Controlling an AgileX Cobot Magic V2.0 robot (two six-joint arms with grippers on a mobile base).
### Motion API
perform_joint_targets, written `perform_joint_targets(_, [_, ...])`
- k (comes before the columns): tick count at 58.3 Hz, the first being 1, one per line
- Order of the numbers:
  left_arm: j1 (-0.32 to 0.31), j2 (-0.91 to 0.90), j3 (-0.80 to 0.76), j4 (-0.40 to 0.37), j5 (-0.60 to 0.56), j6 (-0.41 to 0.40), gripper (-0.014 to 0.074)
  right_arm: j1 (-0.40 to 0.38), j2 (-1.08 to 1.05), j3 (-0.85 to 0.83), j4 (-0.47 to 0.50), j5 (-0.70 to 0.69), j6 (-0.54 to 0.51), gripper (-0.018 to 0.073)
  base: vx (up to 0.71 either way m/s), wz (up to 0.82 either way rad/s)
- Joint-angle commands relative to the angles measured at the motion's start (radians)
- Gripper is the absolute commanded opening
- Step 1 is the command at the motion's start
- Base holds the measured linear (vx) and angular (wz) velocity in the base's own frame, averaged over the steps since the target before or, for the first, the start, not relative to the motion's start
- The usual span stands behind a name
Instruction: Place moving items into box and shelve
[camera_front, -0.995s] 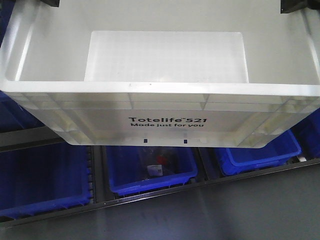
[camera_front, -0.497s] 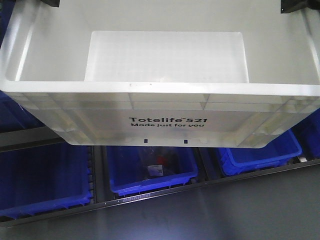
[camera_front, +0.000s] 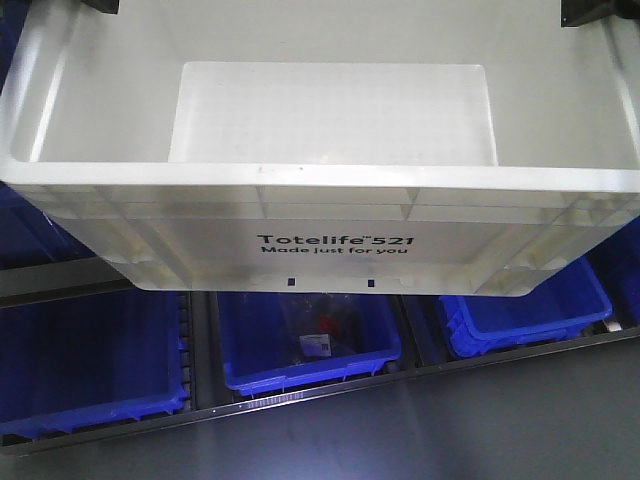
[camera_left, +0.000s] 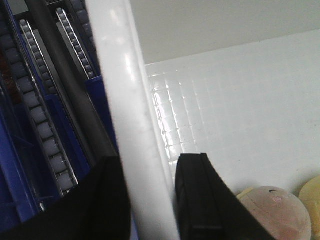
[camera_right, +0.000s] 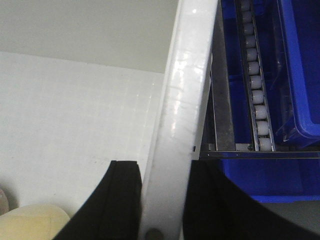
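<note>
Blue bins (camera_front: 300, 377) under box (camera_front: 160, 235); pinkish ball (camera_left: 277, 212) wrist-only.

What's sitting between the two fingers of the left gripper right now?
The thick rim of the white box, as the left wrist view shows: the left gripper has one finger outside it and one inside.

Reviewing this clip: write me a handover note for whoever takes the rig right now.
Left gripper: shut on the box rim.
Right gripper: shut on the opposite rim.
The box is held up over the blue bins on the roller rack.
Pinkish ball and cream ball lie inside it.
Done: both items are boxed.
Left: set the box on the shelf, release.
</note>
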Motion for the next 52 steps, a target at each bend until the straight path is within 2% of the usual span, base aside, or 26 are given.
perform_joint_targets(1, [-0.007,-0.048,-0.043,-0.003,-0.134,0.025,-0.0001,-0.003,-0.043,-0.043,0.016,-0.141,-0.018,-0.0004,0.03,0.04])
perform_joint_targets(52, [-0.007,-0.048,-0.043,-0.003,-0.134,0.025,-0.0001,-0.003,-0.043,-0.043,0.016,-0.141,-0.018,-0.0004,0.02,0.04])
